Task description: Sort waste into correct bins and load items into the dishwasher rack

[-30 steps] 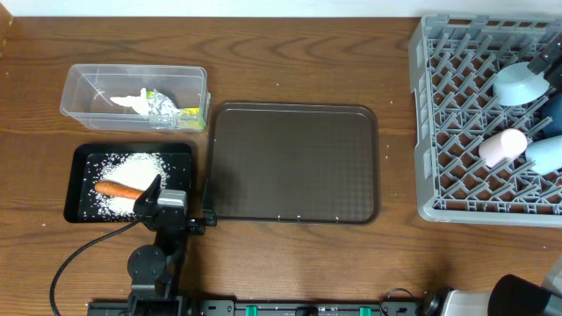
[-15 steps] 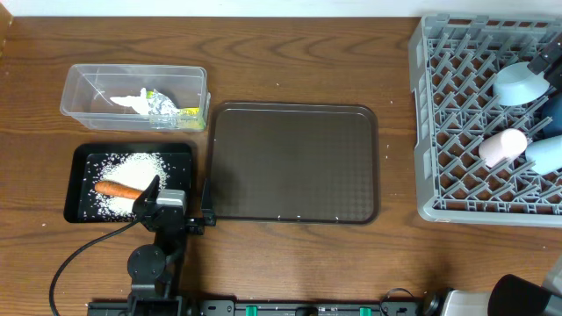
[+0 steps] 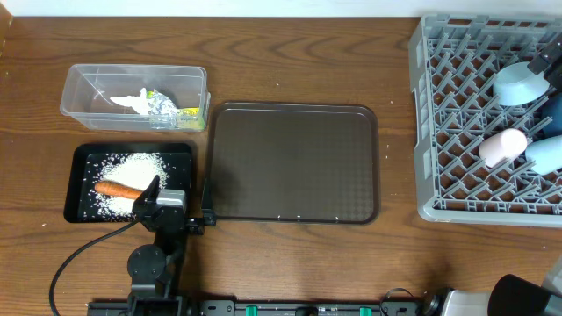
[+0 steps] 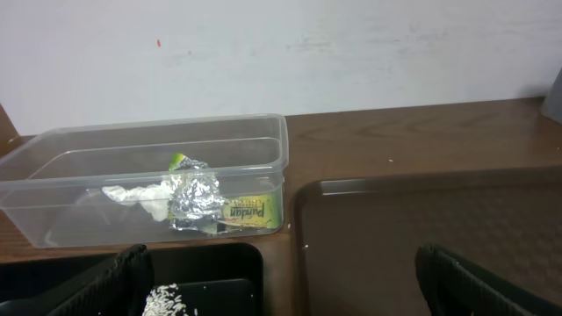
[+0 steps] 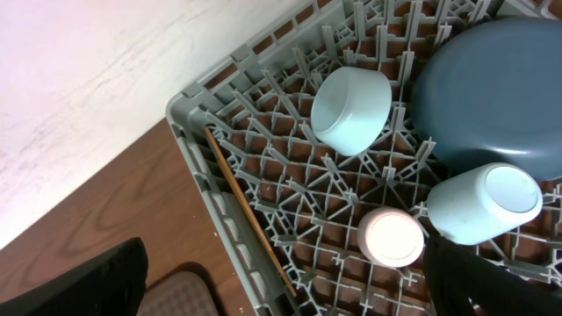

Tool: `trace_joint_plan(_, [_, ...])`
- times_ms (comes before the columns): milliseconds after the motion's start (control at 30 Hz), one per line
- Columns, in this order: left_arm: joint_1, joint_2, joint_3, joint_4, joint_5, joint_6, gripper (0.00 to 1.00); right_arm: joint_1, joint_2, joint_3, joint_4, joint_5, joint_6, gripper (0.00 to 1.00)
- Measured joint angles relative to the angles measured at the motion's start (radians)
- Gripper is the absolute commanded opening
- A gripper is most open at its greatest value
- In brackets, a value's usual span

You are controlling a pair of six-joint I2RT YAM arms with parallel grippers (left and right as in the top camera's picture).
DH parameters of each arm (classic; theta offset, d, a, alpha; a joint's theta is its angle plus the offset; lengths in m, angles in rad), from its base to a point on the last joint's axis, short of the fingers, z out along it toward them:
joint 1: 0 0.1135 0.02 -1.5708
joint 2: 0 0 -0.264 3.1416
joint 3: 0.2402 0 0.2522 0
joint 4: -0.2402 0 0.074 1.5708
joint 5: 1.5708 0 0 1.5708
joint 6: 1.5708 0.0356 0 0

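Observation:
The clear tub (image 3: 75,83) holds the white tissue (image 3: 130,102) and foil wrapper (image 3: 162,107); they also show in the left wrist view, tissue (image 4: 132,195) and wrapper (image 4: 198,197). The black tray (image 3: 79,158) holds rice (image 3: 132,167) and the carrot (image 3: 118,189). My left gripper (image 3: 180,204) is open and empty at that tray's front right corner. The grey rack (image 5: 198,149) holds the blue plate (image 5: 500,96), light-blue bowl (image 5: 351,110), two cups (image 5: 395,237) (image 5: 483,204) and chopsticks (image 5: 250,215). My right gripper (image 5: 281,290) is open and empty above the rack's corner.
The large dark brown serving tray (image 3: 294,167) lies bare between the bins and the rack (image 3: 439,114). A black cable (image 3: 70,259) curves over the table by the left arm's base. A pale wall stands behind the table.

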Motion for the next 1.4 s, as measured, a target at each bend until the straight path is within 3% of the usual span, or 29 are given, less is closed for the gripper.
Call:
trace_joint_plan(633, [0.000,0.000,0.000,0.000,0.000,0.000,0.98,0.021,-0.029,-0.003,-0.025,0.008,0.000,0.99])
trace_joint_plan(1000, [0.000,0.000,0.002,-0.002,0.000,0.000,0.98,0.224,-0.375,-0.019,-0.024,-0.001,-0.001,0.99])
trace_joint_plan(1400, [0.000,0.000,0.004,-0.005,0.000,0.000,0.98,0.231,-0.776,-0.490,-0.079,0.020,-0.018,0.99])
